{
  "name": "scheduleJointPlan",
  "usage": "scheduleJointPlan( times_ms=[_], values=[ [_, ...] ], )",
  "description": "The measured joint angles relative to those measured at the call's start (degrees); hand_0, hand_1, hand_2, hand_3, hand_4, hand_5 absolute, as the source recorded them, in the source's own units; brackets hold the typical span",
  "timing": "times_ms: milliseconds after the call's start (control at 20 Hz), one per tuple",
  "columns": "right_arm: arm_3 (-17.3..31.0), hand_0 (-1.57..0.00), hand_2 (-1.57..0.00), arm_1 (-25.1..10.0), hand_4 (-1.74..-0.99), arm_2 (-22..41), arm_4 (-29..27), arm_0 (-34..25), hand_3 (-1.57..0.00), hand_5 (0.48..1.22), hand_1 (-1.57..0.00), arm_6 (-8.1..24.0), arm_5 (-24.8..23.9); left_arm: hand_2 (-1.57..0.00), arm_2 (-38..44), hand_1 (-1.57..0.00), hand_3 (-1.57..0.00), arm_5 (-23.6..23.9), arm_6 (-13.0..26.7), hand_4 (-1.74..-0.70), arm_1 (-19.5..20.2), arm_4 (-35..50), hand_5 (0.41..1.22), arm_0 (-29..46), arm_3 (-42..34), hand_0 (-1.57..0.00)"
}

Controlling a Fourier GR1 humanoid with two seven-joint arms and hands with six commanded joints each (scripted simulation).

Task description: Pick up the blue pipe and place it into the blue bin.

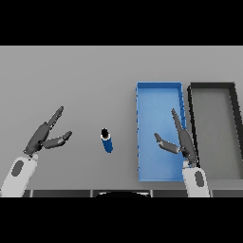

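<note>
Now: grey table [85, 76] | blue pipe [107, 141] upright | left hand [43, 135], right hand [182, 140] fingers apart

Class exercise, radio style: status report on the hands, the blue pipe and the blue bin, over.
Left hand open, clear of pipe. Right hand open over blue bin. Blue pipe on table, untouched, left of bin. Path clear; black bin right of the blue one.

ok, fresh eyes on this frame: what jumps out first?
The blue bin right of centre stands out against the grey table, with a black bin beside it on the right. The small blue pipe stands alone left of the blue bin. The right hand is open over the blue bin; the left hand is open at far left.
</note>
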Motion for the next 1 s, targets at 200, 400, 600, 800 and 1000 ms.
scheduleJointPlan(
  times_ms=[200, 400, 600, 800, 1000],
  values=[
    [-0.01, 0.0, 0.0, 0.76, -1.214, 0.16, -0.78, -0.32, 0.0, 0.581, 0.0, 1.37, 0.31, 0.0, -3.98, 0.0, 0.0, -4.21, 3.31, -1.0, 2.13, -0.07, 0.53, 1.37, -5.94, 0.0],
    [-1.3, 0.0, 0.0, 0.28, -1.223, -0.5, -2.16, -0.31, 0.0, 0.572, 0.0, 1.12, 0.89, 0.0, -9.53, 0.0, 0.0, -5.91, 10.68, -1.06, 1.14, -2.51, 0.474, 1.72, -8.92, 0.0],
    [-0.53, 0.0, 0.0, 0.44, -1.212, 0.11, -1.12, 0.31, 0.0, 0.57, 0.0, 0.82, 0.83, 0.0, -13.51, 0.0, 0.0, -6.27, 9.89, -1.11, -1.16, -6.2, 0.463, 1.82, -9.72, 0.0],
    [-0.77, 0.0, 0.0, 0.65, -1.211, -0.06, -1.78, 0.13, 0.0, 0.56, 0.0, 1.33, 1.1, 0.0, -15.81, 0.0, 0.0, -5.17, 9.68, -1.15, -5.94, -8.14, 0.486, -0.45, -7.98, 0.0],
    [-0.7, 0.0, 0.0, 0.61, -1.205, -0.52, -1.86, 0.38, 0.0, 0.554, 0.0, 1.7, 0.76, 0.0, -16.3, 0.0, 0.0, -3.98, 8.7, -1.13, -10.82, -9.69, 0.487, -3.56, -2.11, 0.0]
  ],
)
